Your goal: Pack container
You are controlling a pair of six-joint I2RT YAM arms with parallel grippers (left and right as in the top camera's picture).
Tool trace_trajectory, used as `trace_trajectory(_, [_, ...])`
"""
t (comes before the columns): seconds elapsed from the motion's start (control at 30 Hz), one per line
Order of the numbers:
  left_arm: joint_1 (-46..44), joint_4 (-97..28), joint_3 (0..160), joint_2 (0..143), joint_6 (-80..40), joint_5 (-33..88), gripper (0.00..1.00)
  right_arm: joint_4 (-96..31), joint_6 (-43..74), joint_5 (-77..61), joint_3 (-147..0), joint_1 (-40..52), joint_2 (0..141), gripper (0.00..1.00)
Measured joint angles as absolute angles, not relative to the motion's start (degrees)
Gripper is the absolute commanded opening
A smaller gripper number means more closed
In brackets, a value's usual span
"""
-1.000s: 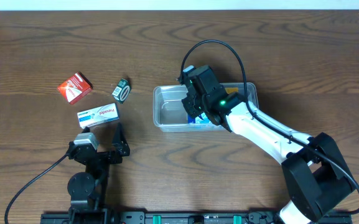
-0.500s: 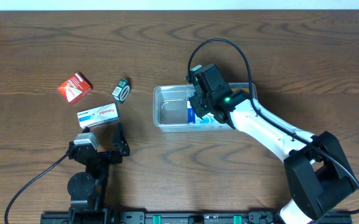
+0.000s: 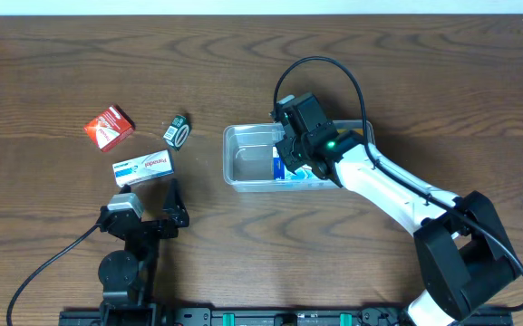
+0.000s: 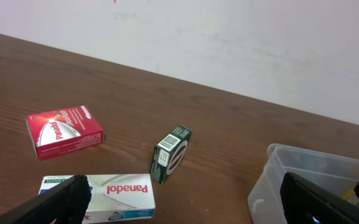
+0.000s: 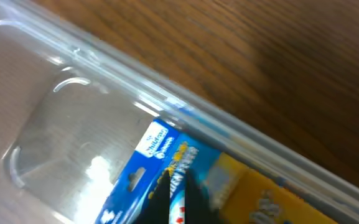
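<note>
**A:** How far along does the packing look?

**B:** The container [image 3: 247, 161] sits on the counter [image 3: 62, 54], a little toward 3 o'clock from the middle of the overhead view. A blue box [image 3: 284, 168] and a yellow one lie inside it, toward the 3 o'clock half. The 9 o'clock half is bare.

**A:** And what is left?

**B:** Three items lie on the counter at 9 o'clock, well apart from the container: a red box [image 3: 109, 127], a small green box [image 3: 179, 131] and a white Panadol box [image 3: 143, 168]. If all of them are meant to go in, a little under half of the job seems done.

**A:** What about the arms?

**B:** The right gripper [image 3: 290, 152] hangs over the blue box. The left gripper [image 3: 150, 195] rests at 6 o'clock of the white Panadol box, its jaws spread wide and empty.

**A:** What is hard to make out?

**B:** The right jaws: they are almost shut, not clamped on the blue box. The right wrist view shows only a dark fingertip [image 5: 176, 199] against the printed face, blurred and cut off at the bottom edge. Overhead, the arm covers much of that box and the container's 3 o'clock end, so anything beneath it stays hidden. The left wrist view shows only one corner of the container.
</note>
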State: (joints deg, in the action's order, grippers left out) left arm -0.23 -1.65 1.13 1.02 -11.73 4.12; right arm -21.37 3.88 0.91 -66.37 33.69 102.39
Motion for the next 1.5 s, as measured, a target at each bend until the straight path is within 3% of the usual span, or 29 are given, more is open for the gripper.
trace_trajectory(0.13, [-0.23,-1.63,1.13,1.02,-11.73,4.10,0.98,-27.14,3.60,-0.38,-69.89,33.69,101.38,0.50])
trace_trajectory(0.4, [-0.23,-1.65,1.13,1.02,-11.73,4.10,0.98,-37.50,3.46,-1.04,-79.66,32.14,87.46,0.75])
trace_trajectory(0.53, [-0.23,-1.63,1.13,1.02,-11.75,4.10,0.98,-41.89,4.12,0.71,-80.68,27.77,79.99,0.99])
trace_trajectory(1.07, [-0.23,-1.63,1.13,1.02,-11.73,4.12,0.98,-57.32,23.77,7.86,-80.62,-2.92,78.02,0.99])
trace_trajectory(1.5, [-0.23,-1.69,1.15,1.02,-12.21,4.40,0.98,-60.42,26.55,8.38,-80.62,-8.40,78.48,0.99])
